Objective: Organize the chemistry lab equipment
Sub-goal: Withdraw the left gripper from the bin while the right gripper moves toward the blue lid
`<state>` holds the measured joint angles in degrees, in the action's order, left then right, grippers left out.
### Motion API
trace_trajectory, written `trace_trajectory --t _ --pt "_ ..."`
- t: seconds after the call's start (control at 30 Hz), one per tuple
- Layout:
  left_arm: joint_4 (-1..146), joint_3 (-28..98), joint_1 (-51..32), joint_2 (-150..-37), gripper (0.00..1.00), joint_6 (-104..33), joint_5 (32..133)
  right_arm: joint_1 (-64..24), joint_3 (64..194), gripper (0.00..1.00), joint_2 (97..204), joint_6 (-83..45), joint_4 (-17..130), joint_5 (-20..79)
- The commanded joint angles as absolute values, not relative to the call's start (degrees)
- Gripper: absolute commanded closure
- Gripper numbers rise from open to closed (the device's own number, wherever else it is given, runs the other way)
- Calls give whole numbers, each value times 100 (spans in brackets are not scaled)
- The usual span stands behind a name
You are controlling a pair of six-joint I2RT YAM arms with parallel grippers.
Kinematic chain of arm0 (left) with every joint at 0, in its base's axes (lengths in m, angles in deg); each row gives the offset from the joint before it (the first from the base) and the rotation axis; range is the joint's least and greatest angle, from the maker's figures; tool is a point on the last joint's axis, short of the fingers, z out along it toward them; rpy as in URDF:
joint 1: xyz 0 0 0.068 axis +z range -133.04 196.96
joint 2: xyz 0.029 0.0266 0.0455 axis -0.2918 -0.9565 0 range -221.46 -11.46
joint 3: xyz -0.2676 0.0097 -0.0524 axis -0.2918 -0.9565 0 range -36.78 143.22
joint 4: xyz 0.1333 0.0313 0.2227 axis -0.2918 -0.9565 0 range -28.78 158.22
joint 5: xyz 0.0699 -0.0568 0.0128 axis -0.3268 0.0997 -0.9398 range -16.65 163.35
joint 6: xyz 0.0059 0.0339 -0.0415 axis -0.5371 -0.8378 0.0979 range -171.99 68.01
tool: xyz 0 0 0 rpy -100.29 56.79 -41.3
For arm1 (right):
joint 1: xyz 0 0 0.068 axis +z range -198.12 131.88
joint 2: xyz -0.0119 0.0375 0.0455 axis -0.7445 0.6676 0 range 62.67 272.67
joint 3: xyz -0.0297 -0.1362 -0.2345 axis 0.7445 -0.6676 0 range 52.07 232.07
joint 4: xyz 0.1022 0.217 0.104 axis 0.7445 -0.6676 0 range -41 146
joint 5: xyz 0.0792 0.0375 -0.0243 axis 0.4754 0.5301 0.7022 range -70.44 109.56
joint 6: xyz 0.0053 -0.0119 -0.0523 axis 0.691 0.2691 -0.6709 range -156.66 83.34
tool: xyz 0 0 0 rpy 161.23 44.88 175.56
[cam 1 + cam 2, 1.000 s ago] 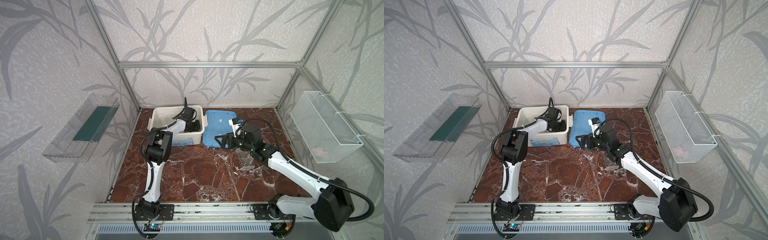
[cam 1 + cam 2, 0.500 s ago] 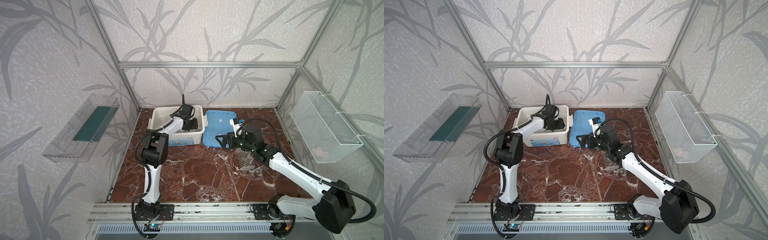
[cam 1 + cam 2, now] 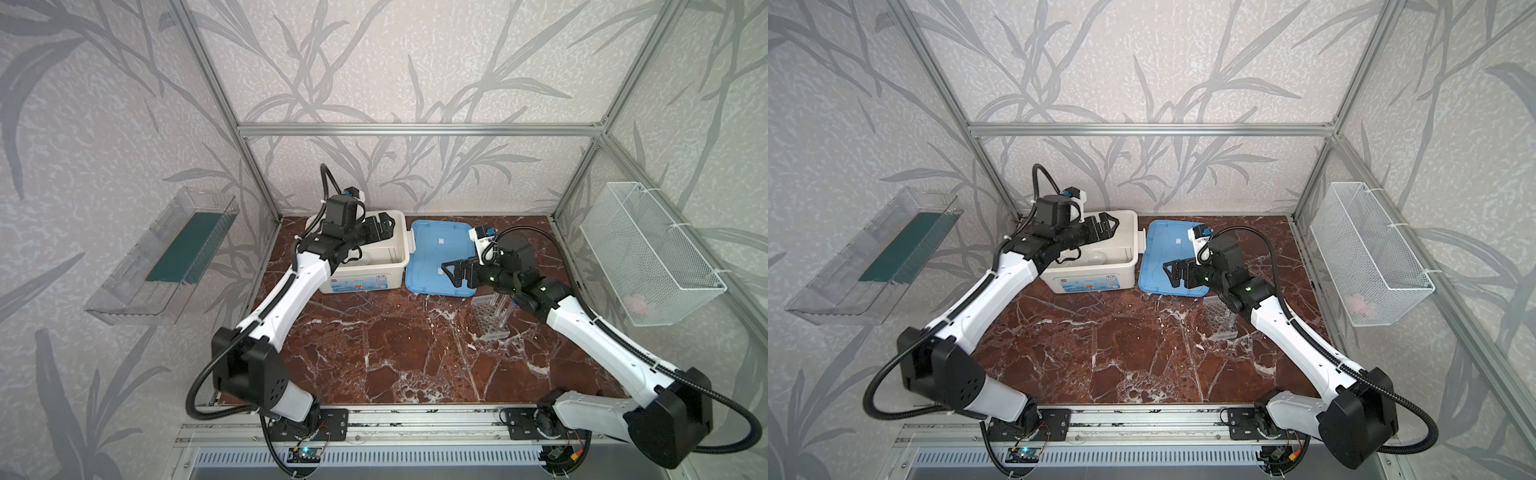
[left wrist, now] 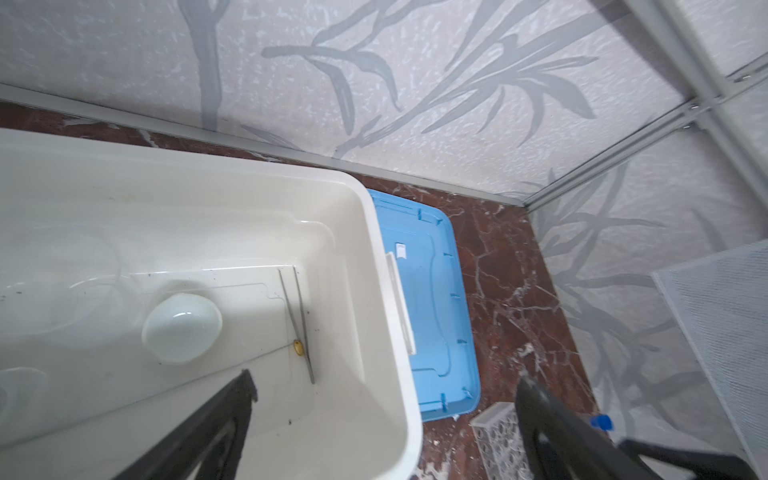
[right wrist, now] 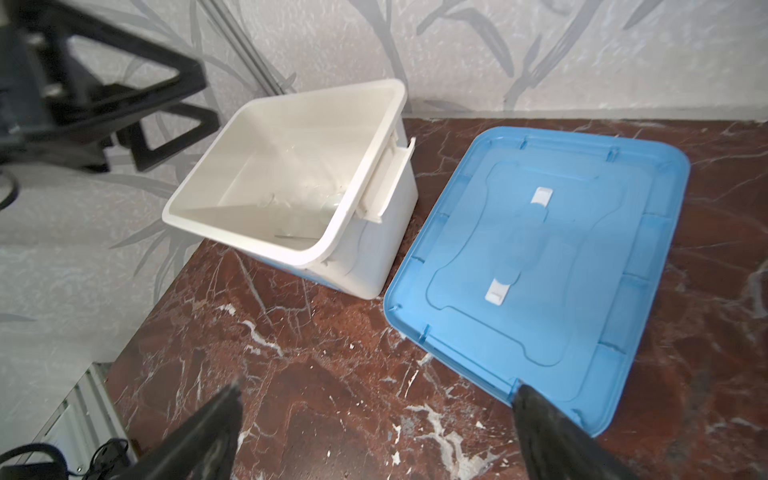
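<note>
Bin [image 3: 400, 254] and blue lid [image 3: 436, 253] sit side by side at the back wall, and open tabletop [image 3: 386, 349] runs from them to the front rail.

Left gripper [image 3: 388, 227] hangs over the bin's lid-side end, jaws spread wide and holding nothing.

Small white round dish [image 4: 181, 326] and thin rods [image 4: 297, 316] lie on the bin floor, the rods nearest the lid-side wall.

Right gripper [image 3: 451, 272] hangs over the lid's front edge, jaws wide and empty.

Clear holed rack [image 3: 490, 320] stands just in front of the lid, under the right arm.

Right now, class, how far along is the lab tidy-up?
Done: the small white round dish and thin rods lie in the white bin. In hand: nothing; the left gripper is open over the bin, the right gripper open by the blue lid. Left: the clear holed rack and a blue-capped tube sit outside on the table; lid off.
</note>
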<state>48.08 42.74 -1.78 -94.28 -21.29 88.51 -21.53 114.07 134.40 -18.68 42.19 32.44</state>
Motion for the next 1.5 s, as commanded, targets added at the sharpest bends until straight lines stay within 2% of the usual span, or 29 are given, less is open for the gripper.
trace_trajectory --t 0.0,0.1,0.17,0.33,0.5,0.6,0.7,0.8,0.87,1.0,1.2,1.47 --pt "4673 4067 -427 -8838 1 -1763 9018 -2369 11954 1 13736 -2247 3448 3186" --pt "4384 3844 -524 -8498 1 -1359 9133 -2592 12474 1 14120 -2410 2918 3084" --pt "4918 3333 -655 -8303 1 -879 9328 -2776 12627 1 14328 -2404 2847 3059" --pt "5655 2416 -1600 -7940 1 -494 8388 -3086 13379 1 15184 -2458 2210 2773" --pt "6118 1778 -1811 -7646 1 -108 8160 -3291 13807 1 15857 -2512 1915 2515" --pt "6271 1528 -1941 -7644 1 15 7959 -3452 13953 5 16353 -2344 1896 2681" --pt "6153 1605 -2040 -7815 1 -31 8023 -3497 14184 5 16796 -2290 1781 2751" --pt "6634 1307 -2064 -7811 1 304 8071 -3493 14330 7 17160 -2285 1789 2705" --pt "6659 1195 -2164 -7787 1 280 7748 -3512 14473 8 17379 -2311 1713 2597" --pt "6337 1198 -2398 -7776 1 110 6994 -3604 14707 16 17778 -2343 1593 2485" --pt "6670 990 -2513 -7930 1 182 6762 -3678 14887 36 18245 -2443 1543 2475" --pt "6720 1149 -2640 -8438 1 212 6922 -3752 15107 46 18679 -2496 1482 2499"
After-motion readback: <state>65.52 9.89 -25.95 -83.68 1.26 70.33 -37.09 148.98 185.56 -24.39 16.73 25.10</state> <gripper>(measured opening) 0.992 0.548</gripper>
